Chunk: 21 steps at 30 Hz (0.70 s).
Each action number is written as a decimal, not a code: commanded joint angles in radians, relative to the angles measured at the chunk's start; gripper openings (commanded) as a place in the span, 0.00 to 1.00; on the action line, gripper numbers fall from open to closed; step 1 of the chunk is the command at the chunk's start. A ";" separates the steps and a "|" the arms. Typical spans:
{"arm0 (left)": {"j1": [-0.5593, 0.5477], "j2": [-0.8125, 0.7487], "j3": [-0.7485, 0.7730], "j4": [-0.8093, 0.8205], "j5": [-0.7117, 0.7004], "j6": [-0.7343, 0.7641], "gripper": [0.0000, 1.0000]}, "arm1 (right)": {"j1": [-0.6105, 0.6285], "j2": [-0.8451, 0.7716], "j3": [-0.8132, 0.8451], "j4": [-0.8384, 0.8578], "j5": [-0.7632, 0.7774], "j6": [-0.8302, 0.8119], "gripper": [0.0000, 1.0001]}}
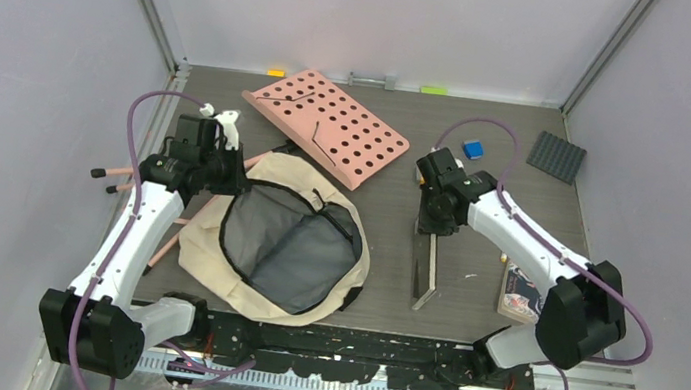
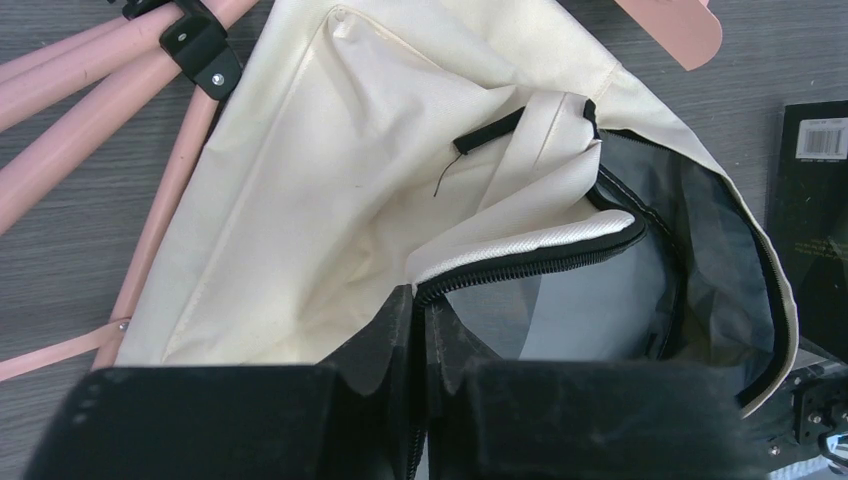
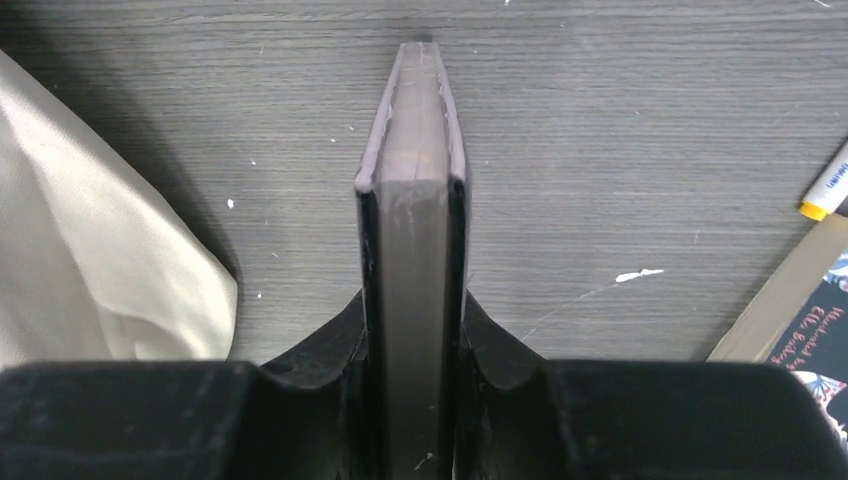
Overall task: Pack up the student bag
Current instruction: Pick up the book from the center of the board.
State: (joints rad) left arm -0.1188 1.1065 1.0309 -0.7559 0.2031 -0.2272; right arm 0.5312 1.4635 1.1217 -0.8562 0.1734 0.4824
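On the left half of the dark wood-grain table, close to the left arm: student bag, flat on the surface, cream fabric spread wide, black zipper undone around the mouth, grey lining exposed. At its far-left rim, left gripper clamped tight on the zippered edge, a cream flap with a black-trimmed strap folded just beyond the fingers. Under the bag's left side, pink legs of a stand, poking out toward the left wall, black caps at the ends. Just beyond the bag's far edge, pink perforated board, set at a slant to the table edges. Right of the bag and apart from it, black book held on edge, squeezed between the fingers of the right gripper, page edges between the two covers facing the wrist camera, bare table beneath it. Further right, near the right arm, second book lying flat, a yellow-tipped marker just beside it. At the far right, blue block and dark studded mat, apart from each other, both well away from the bag
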 commanded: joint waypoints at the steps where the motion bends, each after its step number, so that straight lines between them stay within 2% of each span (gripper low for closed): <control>1: -0.005 -0.027 0.015 0.043 0.039 0.006 0.02 | 0.004 -0.163 0.062 -0.023 0.042 0.044 0.01; 7: -0.005 -0.101 -0.006 0.124 0.194 -0.008 0.00 | 0.004 -0.382 0.067 0.076 -0.066 0.218 0.01; 12: -0.013 -0.163 -0.025 0.192 0.276 -0.011 0.00 | 0.019 -0.508 -0.077 0.318 -0.259 0.431 0.01; 17: -0.015 -0.210 -0.035 0.252 0.335 -0.020 0.00 | 0.132 -0.551 -0.194 0.501 -0.237 0.594 0.01; 21: -0.015 -0.235 -0.043 0.299 0.383 -0.031 0.00 | 0.247 -0.487 -0.216 0.637 -0.216 0.657 0.01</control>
State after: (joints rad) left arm -0.1310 0.9089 0.9901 -0.5961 0.4973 -0.2367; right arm 0.6819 0.9436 0.8959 -0.5095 -0.0254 0.9829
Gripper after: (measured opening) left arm 0.030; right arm 0.289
